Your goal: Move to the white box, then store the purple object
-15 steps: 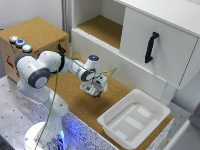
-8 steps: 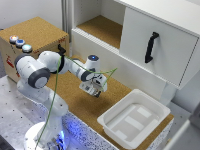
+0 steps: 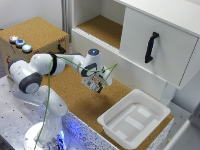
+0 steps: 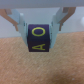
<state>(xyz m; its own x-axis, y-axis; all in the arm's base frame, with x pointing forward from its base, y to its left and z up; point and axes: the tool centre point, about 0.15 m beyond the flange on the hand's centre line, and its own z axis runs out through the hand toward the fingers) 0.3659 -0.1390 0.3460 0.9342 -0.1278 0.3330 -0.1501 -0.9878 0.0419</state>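
Note:
The white box [image 3: 134,120] is a shallow white plastic bin with pale rectangular patches on its floor, standing on the cork surface at the exterior view's lower right. My gripper [image 3: 98,86] hangs above the cork, to the exterior view's left of the bin and apart from it. In the wrist view the gripper [image 4: 39,36] is shut on the purple object [image 4: 39,38], a dark purple block with yellow letters, held well above the cork. In the exterior view the block is mostly hidden by the fingers.
A large white cabinet [image 3: 160,45] with a black handle [image 3: 151,47] stands behind, with an open cork-floored shelf [image 3: 102,27] beside it. A cork-topped box with coloured buttons [image 3: 20,43] is at the exterior view's left. A green cable [image 3: 75,62] runs along the arm.

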